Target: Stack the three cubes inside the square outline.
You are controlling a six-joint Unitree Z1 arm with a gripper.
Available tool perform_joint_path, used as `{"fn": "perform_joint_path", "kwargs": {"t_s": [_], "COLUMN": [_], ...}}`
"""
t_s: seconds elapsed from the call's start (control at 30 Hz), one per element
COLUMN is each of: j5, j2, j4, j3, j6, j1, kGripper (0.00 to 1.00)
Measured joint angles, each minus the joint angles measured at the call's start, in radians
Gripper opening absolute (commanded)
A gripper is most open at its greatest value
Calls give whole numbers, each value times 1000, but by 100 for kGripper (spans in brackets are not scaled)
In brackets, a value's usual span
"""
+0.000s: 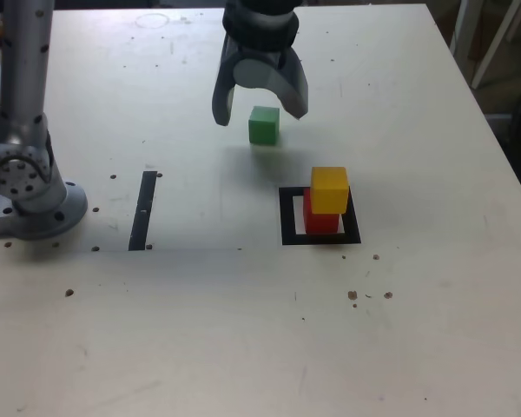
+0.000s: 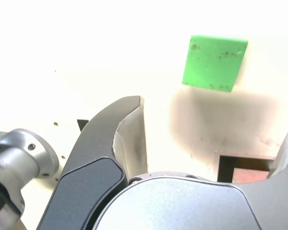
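Below open claw (image 1: 260,119): green cube (image 1: 264,126), untouched.

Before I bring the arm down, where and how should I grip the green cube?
I'd come from straight above and close the gripper on two opposite upright side faces of the green cube. It sits flat on the table, apart from the other cubes, and the open jaws look wider than it.
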State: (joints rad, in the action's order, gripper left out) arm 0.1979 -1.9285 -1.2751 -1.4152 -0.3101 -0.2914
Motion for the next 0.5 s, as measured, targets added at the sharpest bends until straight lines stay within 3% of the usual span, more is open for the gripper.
{"fn": "perform_joint_path", "kwargs": {"t_s": [0.27, 0.5], "j5": [-1, -3], "j2": [-36, -106], "j4": [56, 74], "j3": [43, 31], "j6": [-83, -118], "j1": [-57, -80], "kGripper": [97, 88]}}
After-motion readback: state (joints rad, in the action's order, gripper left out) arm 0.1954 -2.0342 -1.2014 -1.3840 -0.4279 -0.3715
